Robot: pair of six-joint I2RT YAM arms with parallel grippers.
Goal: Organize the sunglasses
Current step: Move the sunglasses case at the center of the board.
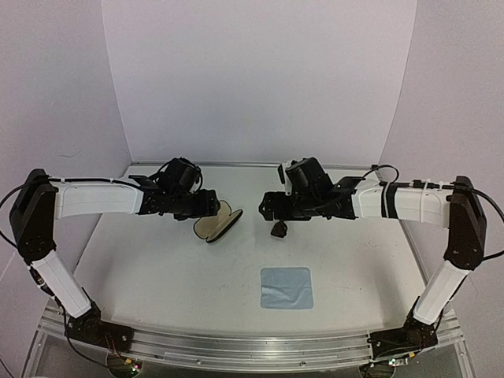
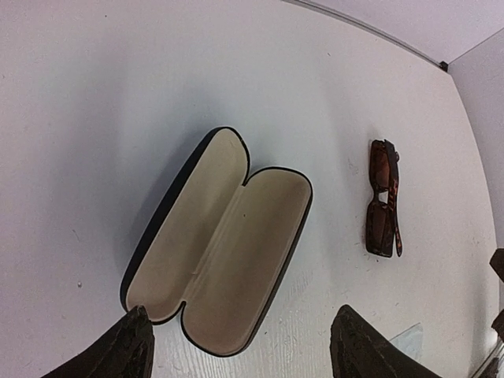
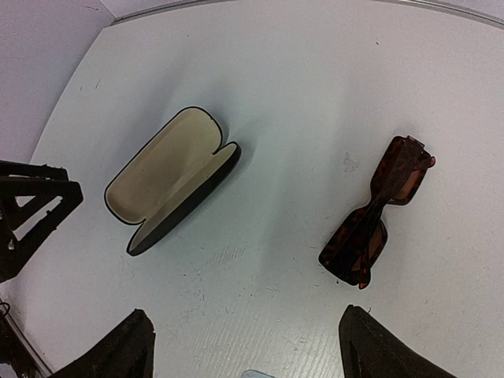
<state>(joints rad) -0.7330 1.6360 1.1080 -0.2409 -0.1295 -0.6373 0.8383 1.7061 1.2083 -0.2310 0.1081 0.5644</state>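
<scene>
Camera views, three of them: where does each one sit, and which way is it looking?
Top external: fixed above and behind the arms, looking down on the table; both arms show, bases at the bottom.
Left wrist: on the left arm's wrist, looking down at the open glasses case; its gripper fingers frame the bottom corners.
Right wrist: on the right arm's wrist, looking down at the sunglasses; its gripper fingers show likewise.
Shared: both wrist views hold the glasses case and the sunglasses.
</scene>
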